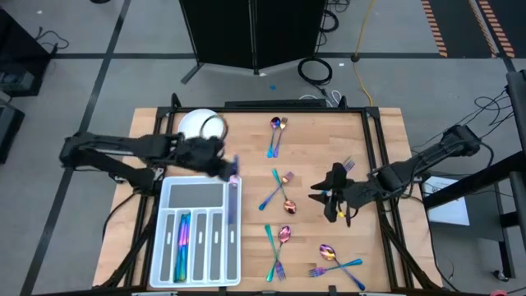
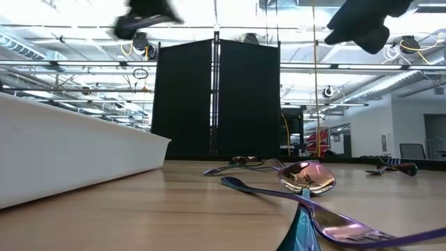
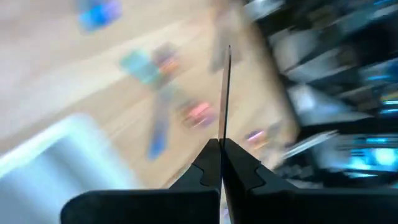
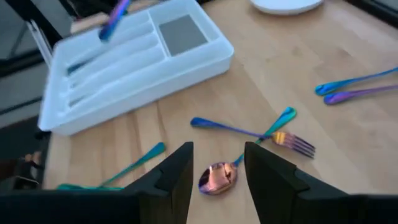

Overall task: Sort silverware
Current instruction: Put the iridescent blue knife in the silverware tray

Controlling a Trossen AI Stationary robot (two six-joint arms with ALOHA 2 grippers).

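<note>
Wooden tabletop (image 1: 246, 140) carried scattered silverware (image 1: 279, 193) (forks and spoons mostly in crossed pairs). Left hand (image 1: 223, 164), pressed together, pinched a knife (image 1: 233, 191) at the tray (image 1: 168, 191) edge. Right hand (image 4: 217, 165), spread and empty, hung above a spoon (image 4: 216, 176). Risk: the thinly pinched knife could pivot and miss its compartment.

Iridescent silverware (image 1: 279, 205), seemingly scattered.
</note>
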